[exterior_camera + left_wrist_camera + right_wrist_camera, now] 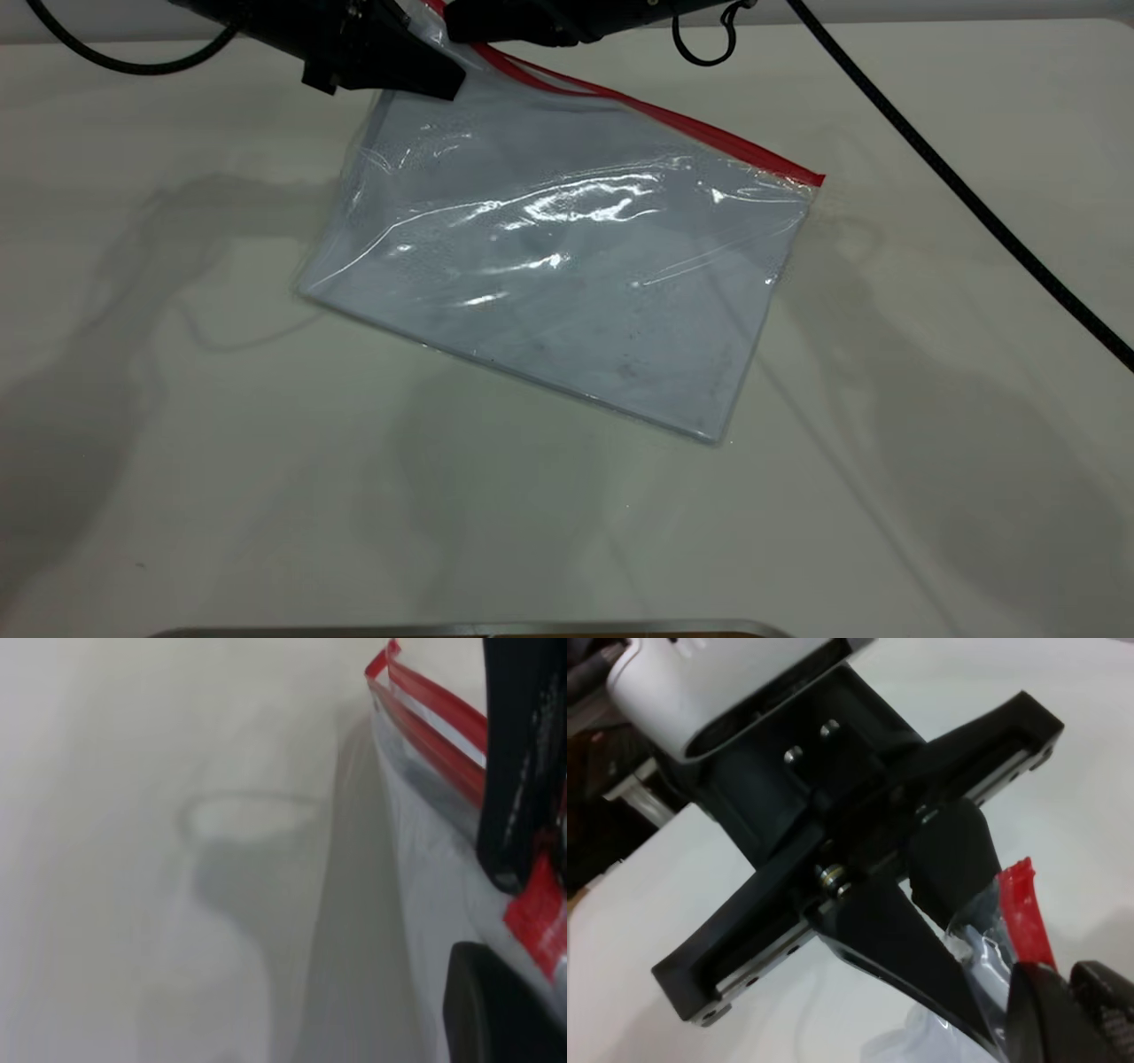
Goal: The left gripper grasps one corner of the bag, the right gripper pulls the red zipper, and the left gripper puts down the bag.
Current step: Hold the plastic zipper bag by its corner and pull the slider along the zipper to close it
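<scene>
The bag (pixel 567 283) hangs tilted, its upper left corner lifted and its lower edge resting on the table. The red zipper (pixel 709 133) runs along its top edge; its two red strips gape apart near the grippers. My left gripper (pixel 434 80) is shut on the bag's raised corner. My right gripper (pixel 465 31) is right beside it, shut on the red zipper. In the right wrist view the left gripper (pixel 970 926) pinches the clear plastic and the red zipper (pixel 1023 912) runs into my right gripper (pixel 1072 1010). In the left wrist view the bag (pixel 425 886) and red zipper (pixel 434 718) show.
The white table (pixel 177 443) lies all around the bag. A thin black cable (pixel 974 204) crosses the table's right side. A metal edge (pixel 469 629) shows at the front border.
</scene>
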`<act>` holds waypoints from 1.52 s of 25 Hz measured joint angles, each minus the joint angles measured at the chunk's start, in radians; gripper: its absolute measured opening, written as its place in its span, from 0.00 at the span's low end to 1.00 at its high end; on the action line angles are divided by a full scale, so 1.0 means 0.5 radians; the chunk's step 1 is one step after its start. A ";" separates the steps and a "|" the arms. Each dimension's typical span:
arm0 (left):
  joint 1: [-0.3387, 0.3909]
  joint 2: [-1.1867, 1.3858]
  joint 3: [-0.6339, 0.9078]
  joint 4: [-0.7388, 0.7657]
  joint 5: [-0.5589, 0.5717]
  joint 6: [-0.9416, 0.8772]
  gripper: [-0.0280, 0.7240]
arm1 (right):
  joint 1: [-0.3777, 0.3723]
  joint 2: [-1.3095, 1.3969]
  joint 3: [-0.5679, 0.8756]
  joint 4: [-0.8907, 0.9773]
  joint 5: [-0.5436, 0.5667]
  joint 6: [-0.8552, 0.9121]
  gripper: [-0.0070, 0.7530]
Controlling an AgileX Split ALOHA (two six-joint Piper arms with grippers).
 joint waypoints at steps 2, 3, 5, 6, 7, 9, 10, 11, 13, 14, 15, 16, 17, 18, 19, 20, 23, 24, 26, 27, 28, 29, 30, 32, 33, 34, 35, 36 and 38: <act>0.032 0.002 0.000 -0.068 0.072 -0.002 0.11 | -0.010 -0.004 -0.008 0.013 0.029 0.000 0.05; 0.050 0.002 0.000 -0.102 0.102 -0.002 0.11 | -0.014 -0.009 -0.009 0.019 0.040 -0.002 0.05; 0.083 0.002 0.000 -0.163 0.164 0.009 0.11 | -0.017 -0.013 -0.013 0.031 0.051 -0.011 0.05; 0.101 0.002 0.002 -0.188 0.188 0.024 0.11 | -0.017 -0.016 -0.016 0.031 0.053 -0.015 0.05; 0.116 0.002 0.002 -0.216 0.202 0.033 0.11 | -0.017 -0.020 -0.018 0.037 0.053 -0.018 0.05; 0.135 0.002 0.002 -0.268 0.229 0.039 0.11 | -0.017 -0.022 -0.026 0.046 0.050 -0.029 0.05; 0.147 0.002 0.002 -0.288 0.234 0.046 0.11 | -0.017 -0.022 -0.029 0.053 0.043 -0.034 0.05; 0.154 0.002 0.003 -0.307 0.243 0.046 0.11 | -0.017 -0.022 -0.030 0.061 0.035 -0.041 0.05; 0.168 0.004 0.003 -0.329 0.248 0.048 0.11 | -0.017 -0.022 -0.030 0.066 0.020 -0.047 0.05; 0.172 0.005 0.003 -0.338 0.250 0.050 0.11 | -0.017 -0.022 -0.030 0.066 0.010 -0.056 0.05; 0.175 0.006 0.003 -0.353 0.252 0.053 0.11 | -0.017 -0.023 -0.030 0.063 0.004 -0.067 0.05; 0.179 0.006 0.004 -0.366 0.255 0.062 0.11 | -0.017 -0.023 -0.030 0.052 0.001 -0.068 0.05; 0.184 0.008 0.004 -0.372 0.262 0.070 0.11 | -0.024 -0.025 -0.030 0.037 0.001 -0.071 0.05; 0.184 0.008 0.004 -0.388 0.268 0.078 0.11 | -0.033 -0.028 -0.031 0.018 0.004 -0.074 0.05; 0.184 0.008 0.004 -0.411 0.270 0.086 0.11 | -0.042 -0.028 -0.033 0.000 0.005 -0.074 0.05; 0.184 0.008 0.004 -0.435 0.270 0.099 0.11 | -0.052 -0.028 -0.033 -0.009 0.008 -0.074 0.05; 0.182 0.008 0.006 -0.503 0.275 0.135 0.11 | -0.073 -0.028 -0.036 -0.008 0.017 -0.067 0.05; 0.180 0.008 0.006 -0.520 0.275 0.141 0.11 | -0.076 -0.028 -0.036 -0.008 0.019 -0.067 0.05; 0.180 0.008 0.006 -0.545 0.275 0.149 0.11 | -0.080 -0.028 -0.040 -0.006 0.019 -0.067 0.06; 0.180 0.008 0.006 -0.557 0.275 0.149 0.11 | -0.083 -0.028 -0.042 0.002 0.019 -0.067 0.06; 0.180 0.008 0.006 -0.567 0.275 0.151 0.11 | -0.085 -0.028 -0.044 0.008 0.019 -0.067 0.06; 0.180 0.008 0.006 -0.582 0.275 0.151 0.11 | -0.086 -0.028 -0.044 0.017 0.023 -0.074 0.06; 0.180 0.008 0.006 -0.599 0.275 0.151 0.11 | -0.089 -0.028 -0.044 0.022 0.023 -0.086 0.06; 0.180 0.008 0.008 -0.641 0.275 0.152 0.11 | -0.092 -0.028 -0.046 0.039 0.020 -0.120 0.06; 0.180 0.008 0.008 -0.654 0.275 0.154 0.11 | -0.092 -0.028 -0.046 0.042 0.018 -0.133 0.06; 0.180 0.008 0.008 -0.667 0.272 0.156 0.11 | -0.092 -0.028 -0.048 0.045 0.013 -0.141 0.06; 0.180 0.008 0.008 -0.670 0.270 0.156 0.11 | -0.092 -0.024 -0.048 0.044 0.006 -0.146 0.06; 0.180 0.008 0.008 -0.670 0.267 0.156 0.11 | -0.092 -0.018 -0.048 0.044 0.002 -0.150 0.06; 0.180 0.008 0.008 -0.668 0.255 0.156 0.11 | -0.094 0.000 -0.050 0.050 -0.002 -0.150 0.06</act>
